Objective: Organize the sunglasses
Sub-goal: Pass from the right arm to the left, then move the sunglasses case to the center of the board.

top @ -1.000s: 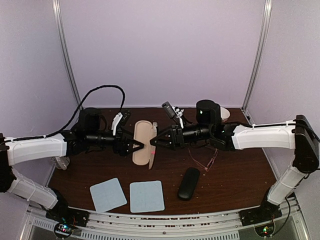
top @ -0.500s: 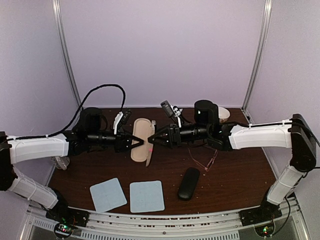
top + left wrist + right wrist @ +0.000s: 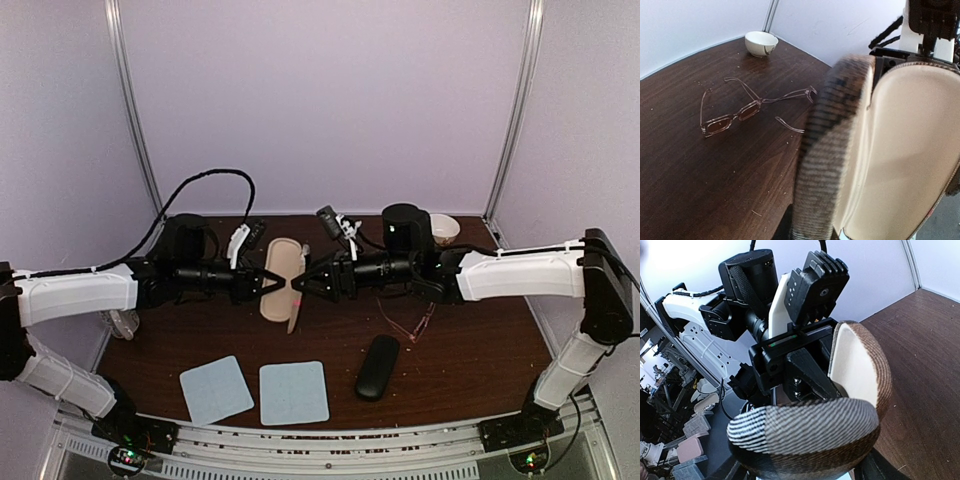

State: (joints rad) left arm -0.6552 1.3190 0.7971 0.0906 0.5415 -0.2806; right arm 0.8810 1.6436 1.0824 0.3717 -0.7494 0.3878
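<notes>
**Case spread between both arms, glasses lying off to its right**

I have the fabric-covered case [image 3: 280,280] between the two arms, hinged open. My right gripper [image 3: 303,287] is clamped across the striped half, and its wrist view shows that shell filling the gap between the fingers. My left gripper [image 3: 268,285] looks pinched onto the rim of the cream-lined half, jaws drawn to a point at the case's left edge. Its own camera is too full of case to confirm that.

As I read it, the step is getting the case fully open and steady so a pair can go in. I would ease the halves apart about the hinge without twisting, with both grips out at the rims. I would finish with the lining facing up and the case's long axis running away from me.

The sunglasses [image 3: 410,322] lie flat on the table to the right of the case, well apart from it. Their temples are unfolded, and the wires overlap so much that I can't separate one pair from the other. From above they form a V closing toward the near side. The clearer lens bar slants across the case's long axis, neither parallel nor square. I judge they will need folding and turning into line before they seat.
</notes>
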